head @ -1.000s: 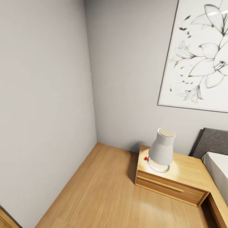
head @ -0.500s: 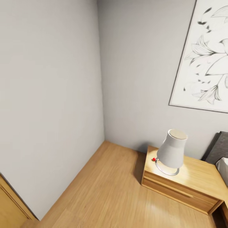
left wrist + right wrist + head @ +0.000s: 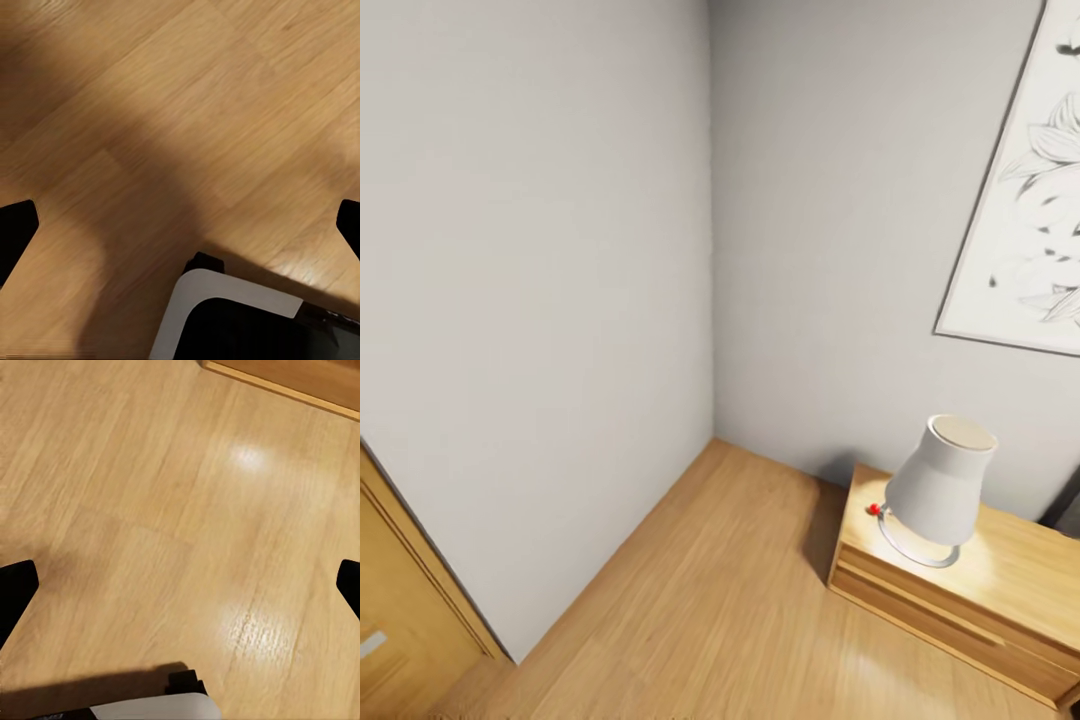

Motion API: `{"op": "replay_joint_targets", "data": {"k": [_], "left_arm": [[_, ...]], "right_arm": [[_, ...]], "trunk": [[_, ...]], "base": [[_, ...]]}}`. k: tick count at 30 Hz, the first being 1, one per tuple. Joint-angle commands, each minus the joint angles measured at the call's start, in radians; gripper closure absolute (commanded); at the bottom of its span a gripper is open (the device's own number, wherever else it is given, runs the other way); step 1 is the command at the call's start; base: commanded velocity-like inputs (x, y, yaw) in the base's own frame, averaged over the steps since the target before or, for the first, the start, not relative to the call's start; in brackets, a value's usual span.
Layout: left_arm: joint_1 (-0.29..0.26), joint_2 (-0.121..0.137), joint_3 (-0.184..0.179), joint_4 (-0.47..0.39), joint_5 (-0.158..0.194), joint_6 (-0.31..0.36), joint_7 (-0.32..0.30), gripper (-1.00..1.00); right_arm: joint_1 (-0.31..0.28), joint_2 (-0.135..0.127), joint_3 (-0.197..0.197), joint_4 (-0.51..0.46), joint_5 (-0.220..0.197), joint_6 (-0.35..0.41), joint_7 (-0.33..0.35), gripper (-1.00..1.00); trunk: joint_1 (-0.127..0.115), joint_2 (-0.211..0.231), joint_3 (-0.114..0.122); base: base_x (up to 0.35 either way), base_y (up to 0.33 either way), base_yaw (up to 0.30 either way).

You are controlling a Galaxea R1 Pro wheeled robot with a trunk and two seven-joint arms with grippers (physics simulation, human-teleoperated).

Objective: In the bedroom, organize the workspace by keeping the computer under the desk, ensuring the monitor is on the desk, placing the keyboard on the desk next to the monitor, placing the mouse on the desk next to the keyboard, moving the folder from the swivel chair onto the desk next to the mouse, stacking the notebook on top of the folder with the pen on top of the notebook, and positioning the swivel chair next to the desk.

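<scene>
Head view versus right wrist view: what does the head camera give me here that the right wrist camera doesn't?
Head view: two grey walls meeting in a corner, a framed flower print, a white lamp standing on a wooden nightstand, and a wooden door at the lower left.

Right wrist view: the right gripper with fingers wide apart, over bare floor, and part of the robot's base.

Both: the light wooden floor.

black fingertips (image 3: pixel 15 225), a white-rimmed black base (image 3: pixel 225 315) below.
</scene>
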Motion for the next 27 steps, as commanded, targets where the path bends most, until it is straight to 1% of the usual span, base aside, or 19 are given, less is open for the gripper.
{"op": "replay_joint_targets", "data": {"k": [1, 19, 21, 27], "left_arm": [[-0.001, 0.0, 0.005, 0.001, 0.008, -0.001, -0.009, -1.0], [-0.001, 0.0, 0.005, 0.001, 0.009, -0.001, -0.009, -1.0], [-0.001, 0.0, 0.005, 0.001, 0.008, -0.001, -0.009, -1.0], [-0.001, 0.0, 0.005, 0.001, 0.009, -0.001, -0.009, -1.0]], "right_arm": [[-0.001, 0.001, -0.003, 0.0, 0.005, -0.003, -0.003, -1.0], [-0.001, 0.0, -0.003, 0.0, 0.005, -0.003, -0.002, -1.0], [-0.001, 0.0, -0.003, 0.0, 0.004, -0.008, -0.002, -1.0], [-0.001, 0.002, -0.003, 0.003, 0.004, -0.066, 0.002, -1.0]], "trunk": [[0.0, -0.001, -0.003], [0.0, -0.001, -0.022], [0.0, -0.001, -0.023], [0.0, -0.001, -0.024]], "base": [[0.0, 0.0, 0.201], [0.0, 0.0, 0.2], [0.0, 0.0, 0.128], [0.0, 0.0, 0.042]]}}
